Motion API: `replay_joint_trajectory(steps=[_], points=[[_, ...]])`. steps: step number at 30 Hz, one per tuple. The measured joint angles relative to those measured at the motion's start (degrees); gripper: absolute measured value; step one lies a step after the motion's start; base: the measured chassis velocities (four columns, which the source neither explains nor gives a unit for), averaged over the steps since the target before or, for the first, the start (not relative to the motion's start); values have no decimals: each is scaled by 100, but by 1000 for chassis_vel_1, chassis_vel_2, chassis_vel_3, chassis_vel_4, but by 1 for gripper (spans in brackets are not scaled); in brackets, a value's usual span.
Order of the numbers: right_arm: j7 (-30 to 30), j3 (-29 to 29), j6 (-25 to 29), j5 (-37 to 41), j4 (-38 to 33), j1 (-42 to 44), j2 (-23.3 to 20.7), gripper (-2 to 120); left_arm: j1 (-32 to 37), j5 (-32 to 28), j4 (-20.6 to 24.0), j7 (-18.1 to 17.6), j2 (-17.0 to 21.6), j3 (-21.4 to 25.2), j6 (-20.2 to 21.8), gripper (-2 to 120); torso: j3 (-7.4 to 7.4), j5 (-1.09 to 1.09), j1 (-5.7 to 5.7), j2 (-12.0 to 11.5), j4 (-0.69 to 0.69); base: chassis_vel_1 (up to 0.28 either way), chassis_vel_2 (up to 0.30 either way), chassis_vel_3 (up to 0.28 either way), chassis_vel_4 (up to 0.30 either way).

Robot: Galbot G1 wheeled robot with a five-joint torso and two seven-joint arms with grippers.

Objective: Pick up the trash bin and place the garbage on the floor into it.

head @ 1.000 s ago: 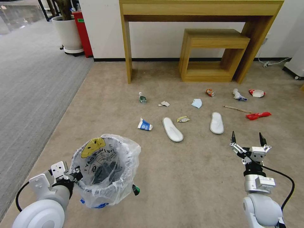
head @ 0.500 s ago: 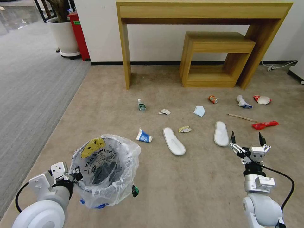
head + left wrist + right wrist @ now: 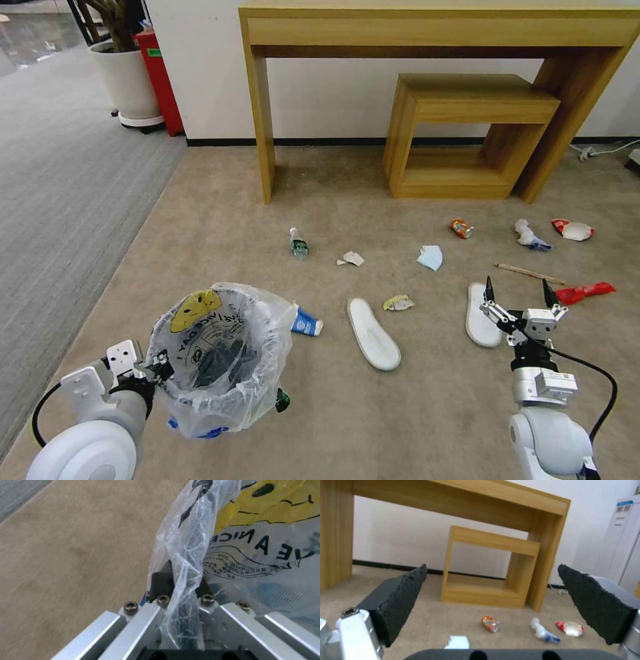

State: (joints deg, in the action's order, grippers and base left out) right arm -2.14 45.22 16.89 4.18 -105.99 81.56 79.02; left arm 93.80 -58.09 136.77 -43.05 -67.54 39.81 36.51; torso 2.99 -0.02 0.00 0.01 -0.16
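The trash bin (image 3: 220, 360), black with a puffy clear bag, hangs low at my left side, and my left gripper (image 3: 159, 369) is shut on its rim; the left wrist view shows the fingers (image 3: 160, 580) clamped over bag and rim. My right gripper (image 3: 517, 288) (image 3: 492, 567) is open and empty, held above the carpet by the right white slipper (image 3: 483, 323). Garbage lies ahead: another slipper (image 3: 373, 342), a blue-white carton (image 3: 306, 324) beside the bin, a bottle (image 3: 298, 243), crumpled paper (image 3: 351, 258), a blue mask (image 3: 431, 257), a crushed can (image 3: 461, 229) and a red wrapper (image 3: 585, 291).
A tall wooden console table (image 3: 427, 30) with a smaller wooden shelf unit (image 3: 467, 133) under it stands against the wall behind the litter. A potted plant (image 3: 127, 80) and a red box (image 3: 160, 80) stand at the far left. Grey carpet borders the beige carpet on the left.
The whole picture has shifted: the camera has come closer to the litter and table. Both arms keep their pose. The carton now sits right beside the bin's bag.
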Motion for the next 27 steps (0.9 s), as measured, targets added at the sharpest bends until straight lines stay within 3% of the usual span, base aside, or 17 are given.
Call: replay_joint_trajectory(steps=[9,27], points=[[-31,-36,163,13,71,-38,-5,100,-25,5,-31,0,-16,-26,-5,1,1,1,1,0,0,-161,169,159,-160],[226,-116,265,106,177,-113,-155,100,-80,5,-100,3,-27,-38,-7,1,-1,1,0,0,0,-2,2,4,-4]])
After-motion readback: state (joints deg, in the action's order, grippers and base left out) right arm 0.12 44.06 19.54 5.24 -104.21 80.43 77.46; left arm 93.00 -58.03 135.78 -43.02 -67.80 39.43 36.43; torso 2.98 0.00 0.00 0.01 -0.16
